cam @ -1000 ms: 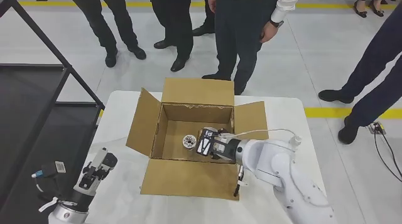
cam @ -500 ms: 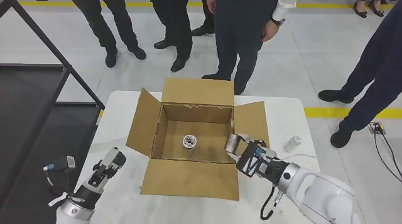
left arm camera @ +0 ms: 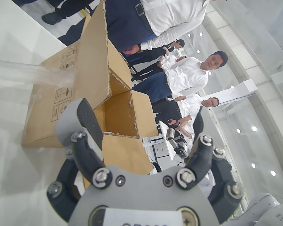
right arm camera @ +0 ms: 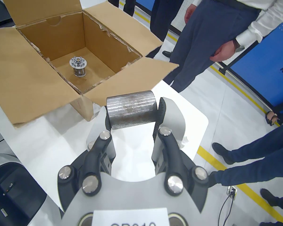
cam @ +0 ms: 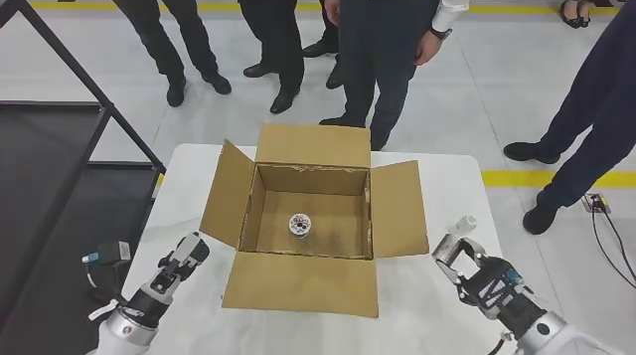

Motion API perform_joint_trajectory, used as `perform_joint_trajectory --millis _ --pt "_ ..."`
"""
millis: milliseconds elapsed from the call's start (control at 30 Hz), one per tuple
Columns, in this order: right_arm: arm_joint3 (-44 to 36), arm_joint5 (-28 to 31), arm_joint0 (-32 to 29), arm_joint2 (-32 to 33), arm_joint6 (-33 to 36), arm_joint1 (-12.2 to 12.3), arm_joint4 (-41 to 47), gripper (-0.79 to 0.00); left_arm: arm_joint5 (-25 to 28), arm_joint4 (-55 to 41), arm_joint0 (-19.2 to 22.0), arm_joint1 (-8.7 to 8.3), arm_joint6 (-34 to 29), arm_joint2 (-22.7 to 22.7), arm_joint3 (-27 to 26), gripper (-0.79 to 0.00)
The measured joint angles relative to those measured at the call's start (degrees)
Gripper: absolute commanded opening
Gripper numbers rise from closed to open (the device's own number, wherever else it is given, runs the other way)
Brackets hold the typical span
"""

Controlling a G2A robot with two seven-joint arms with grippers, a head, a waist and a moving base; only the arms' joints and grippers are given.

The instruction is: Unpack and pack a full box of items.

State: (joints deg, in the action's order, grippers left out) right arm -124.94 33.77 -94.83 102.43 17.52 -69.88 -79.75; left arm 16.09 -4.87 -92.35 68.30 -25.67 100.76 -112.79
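My right end effector (right arm camera: 134,115) is closed on a dull grey metal cylinder (right arm camera: 129,109) over the white bench (right arm camera: 49,139) beside the brown cardboard box (right arm camera: 21,71), which looks heavy and slick, so I'd grip mid-body.

Box (left arm camera: 92,66) side — printed handling pictograms: up-arrows, umbrella — no legible words.

A metal part (cam: 299,224) stands in the box (cam: 298,290) on the table (cam: 407,300).
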Motion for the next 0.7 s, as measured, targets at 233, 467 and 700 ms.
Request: perform_joint_trajectory --millis 233,467,700 --pt "7.62 -1.83 0.97 0.46 0.88 0.18 3.83 -0.785 -0.55 -0.9 0.71 -0.07 0.88 0.42 0.46 0.0" --pt "9.48 -3.76 1.62 0.0 2.55 0.17 4.06 -0.785 -0.77 -1.09 0.92 -0.1 1.17 0.59 0.75 0.0" --pt "10.77 -4.69 2.05 -0.76 2.95 0.15 4.6 -0.785 -0.78 -1.08 0.92 -0.1 1.18 0.58 0.75 0.0"
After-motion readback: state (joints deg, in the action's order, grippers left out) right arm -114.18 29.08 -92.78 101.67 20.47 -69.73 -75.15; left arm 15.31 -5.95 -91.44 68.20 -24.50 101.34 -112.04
